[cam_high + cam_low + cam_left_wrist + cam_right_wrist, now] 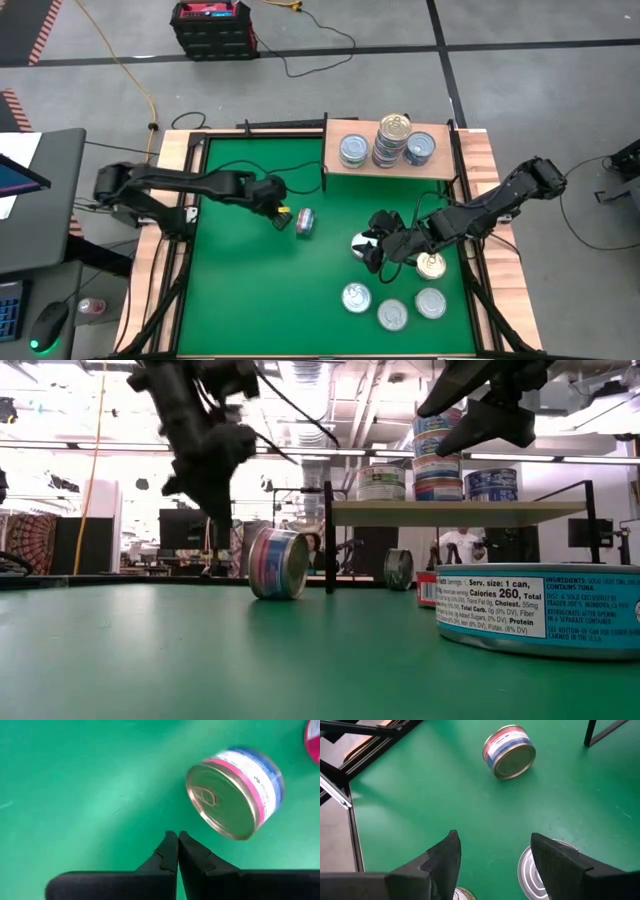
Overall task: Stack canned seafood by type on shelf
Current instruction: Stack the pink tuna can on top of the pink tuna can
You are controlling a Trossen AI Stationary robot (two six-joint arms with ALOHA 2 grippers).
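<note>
One tin of the canned seafood (305, 222) lies tipped on its side wall on the green table, gold lid toward my left gripper (235, 792). My left gripper (283, 215) hangs shut just left of it, above the table, touching nothing (177, 837). The shelf (390, 165) at the far edge carries a single tin (353, 150), a stack (393, 140) and another tin (420, 148). My right gripper (375, 248) hovers open over flat-lying tins at mid right (495, 850); a silver lid (540, 872) shows beneath one finger.
Several more tins lie flat near the right front: (357, 297), (392, 314), (430, 302), (431, 265). One blue-labelled tin (540, 605) sits close to the low camera. The shelf's thin black legs (328, 540) stand behind the tipped tin. The table's left half is bare green but for the tipped tin.
</note>
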